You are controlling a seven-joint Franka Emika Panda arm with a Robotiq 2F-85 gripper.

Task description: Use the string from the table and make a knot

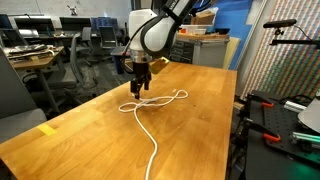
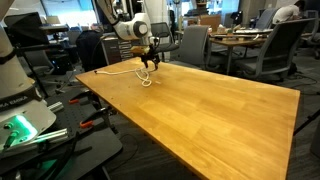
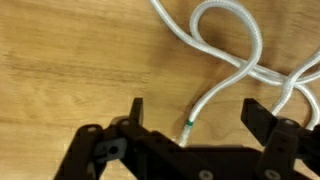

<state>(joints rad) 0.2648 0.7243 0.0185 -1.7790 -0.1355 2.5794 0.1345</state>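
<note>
The white string (image 1: 150,118) lies on the light-brown wooden table (image 1: 200,130), forming a loop near the far end and trailing to the near edge. It also shows in an exterior view (image 2: 135,70) and in the wrist view (image 3: 225,45), where it crosses over itself. Its end with a small green band (image 3: 190,125) lies between my fingers. My gripper (image 3: 195,115) is open, just above the table over the string's end. In both exterior views the gripper (image 1: 139,85) (image 2: 150,63) hangs low over the loop.
A yellow tape mark (image 1: 47,129) sits near the table's edge. Office chairs and grey desks (image 1: 60,50) stand behind. A rack with cables and tools (image 1: 275,110) stands beside the table. My own base (image 2: 20,100) with a green light stands nearby.
</note>
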